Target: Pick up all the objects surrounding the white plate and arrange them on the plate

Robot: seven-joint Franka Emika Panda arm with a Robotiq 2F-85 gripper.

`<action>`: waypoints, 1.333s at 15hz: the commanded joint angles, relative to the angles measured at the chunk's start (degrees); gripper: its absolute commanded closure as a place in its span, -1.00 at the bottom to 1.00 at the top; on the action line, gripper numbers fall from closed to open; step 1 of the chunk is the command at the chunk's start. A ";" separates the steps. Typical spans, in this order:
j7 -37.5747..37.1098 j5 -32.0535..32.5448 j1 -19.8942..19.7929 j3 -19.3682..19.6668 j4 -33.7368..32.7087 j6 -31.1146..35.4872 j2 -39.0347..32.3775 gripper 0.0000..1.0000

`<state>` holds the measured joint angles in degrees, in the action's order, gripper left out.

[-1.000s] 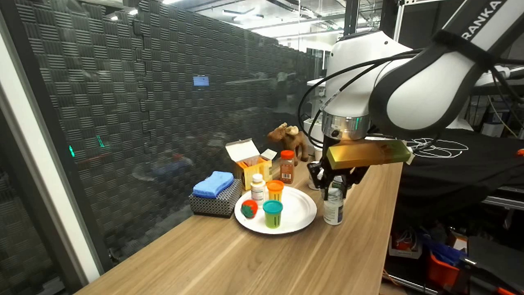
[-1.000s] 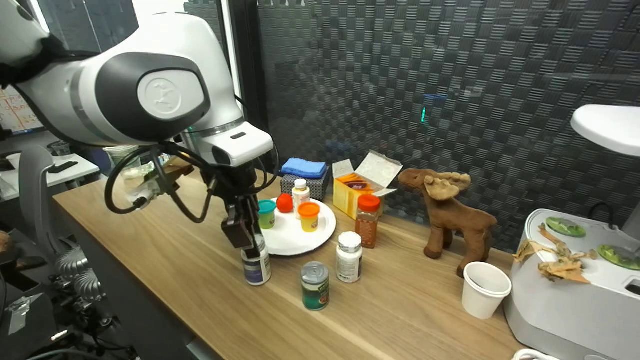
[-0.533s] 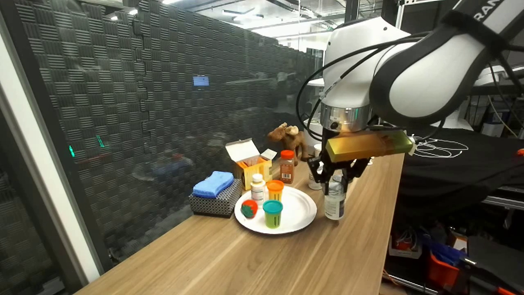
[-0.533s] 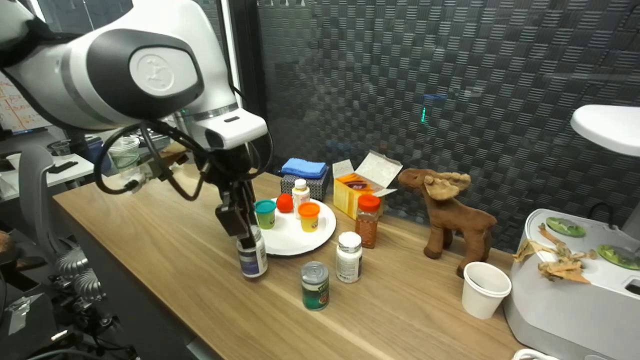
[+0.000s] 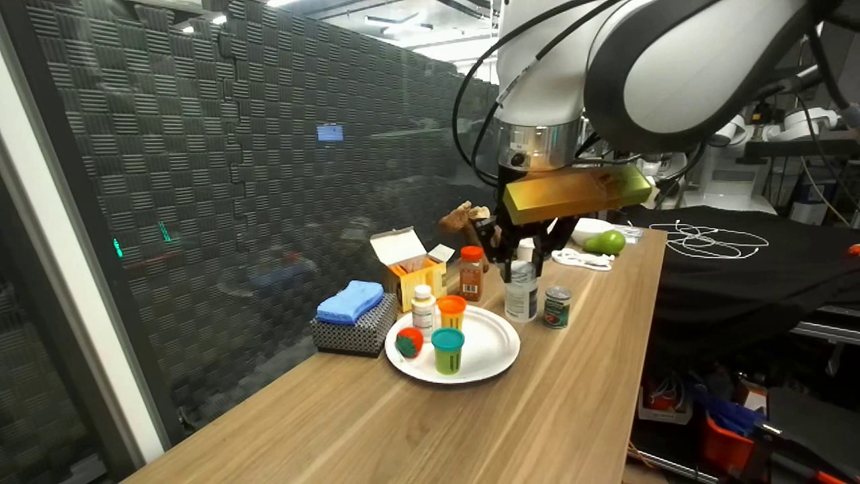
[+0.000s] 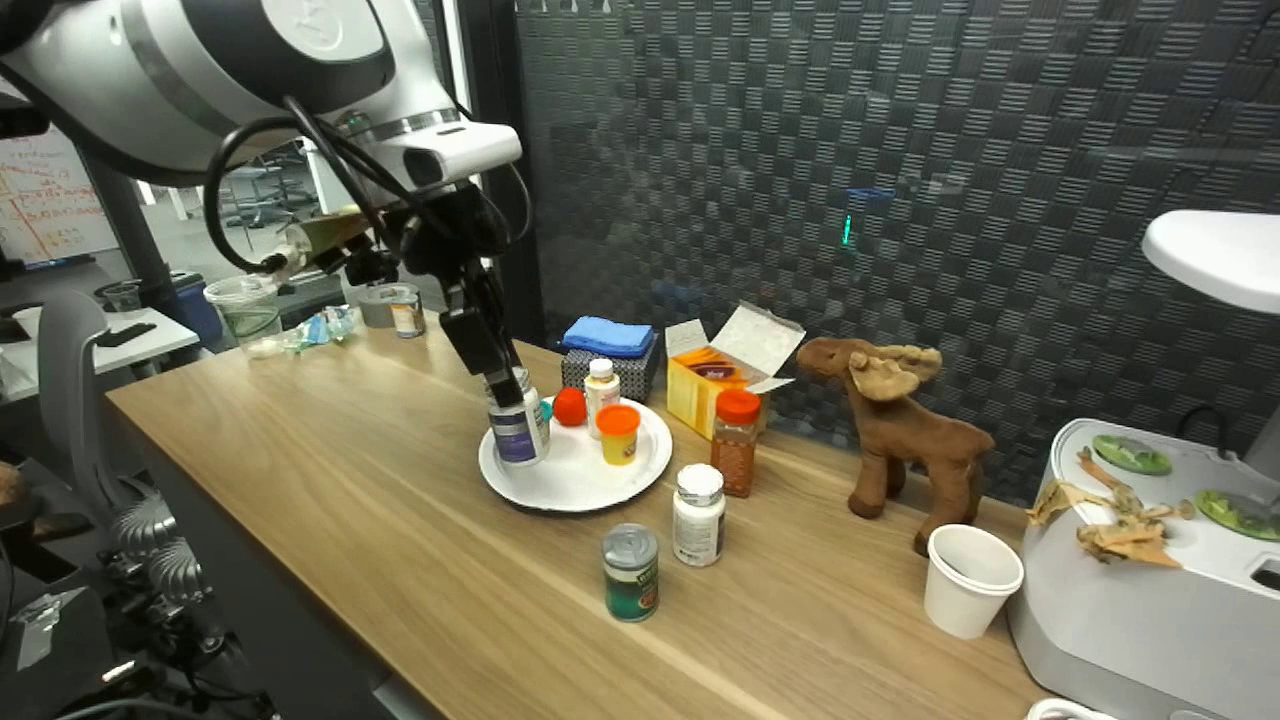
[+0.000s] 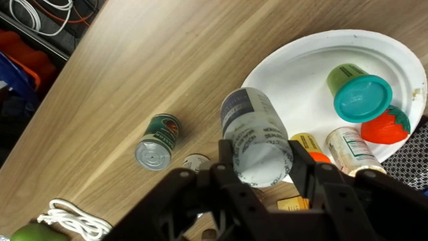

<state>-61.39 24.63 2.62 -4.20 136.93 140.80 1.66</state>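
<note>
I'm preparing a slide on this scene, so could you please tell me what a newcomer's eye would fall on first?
Probably the gripper, clasping a white bottle above the table near the white plate. Next, likely the teal-lidded tub and red strawberry, bright on that plate. Then perhaps the brown toy moose, standing by the dark wall.

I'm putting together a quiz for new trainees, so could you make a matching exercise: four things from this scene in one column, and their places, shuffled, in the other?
Things
1. strawberry
2. blue cloth
3. green can
4. purple-labelled bottle

Places
A. standing directly on the table
B. on the white plate
C. held in the gripper
D. on top of the patterned box

Right pairs: 1-B; 2-D; 3-A; 4-C
</note>
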 commanded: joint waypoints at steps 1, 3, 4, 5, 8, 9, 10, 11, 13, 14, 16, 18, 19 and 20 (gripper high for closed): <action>0.18 0.20 0.09 0.33 -5.02 1.54 -6.51 0.61; 0.93 -1.04 0.56 0.94 -6.60 2.71 -9.84 0.61; 0.84 -1.23 0.81 1.31 -7.29 3.46 -11.38 0.61; 0.54 -1.50 1.08 1.72 -8.13 4.33 -13.04 0.61; 0.54 -2.98 2.08 2.95 -10.03 7.18 -16.35 0.61; 0.25 -3.04 2.60 3.51 -10.70 7.81 -17.00 0.61; 0.24 -3.26 3.07 3.96 -11.15 8.44 -17.49 0.61; 0.27 -3.55 3.54 4.38 -11.62 8.81 -17.94 0.61; 1.17 -4.83 4.14 4.60 -12.03 9.19 -18.24 0.61; 1.73 -5.66 4.43 4.43 -12.16 9.18 -18.30 0.61; 2.22 -6.43 5.14 4.27 -12.08 9.18 -18.19 0.61; 2.96 -7.29 5.75 4.05 -11.72 9.35 -17.75 0.61; 3.64 -7.97 5.88 3.84 -11.55 9.56 -17.63 0.61; 3.69 -8.15 6.20 3.95 -11.58 9.61 -17.66 0.61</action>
<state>-60.01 18.71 7.64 -0.72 125.86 149.53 -16.29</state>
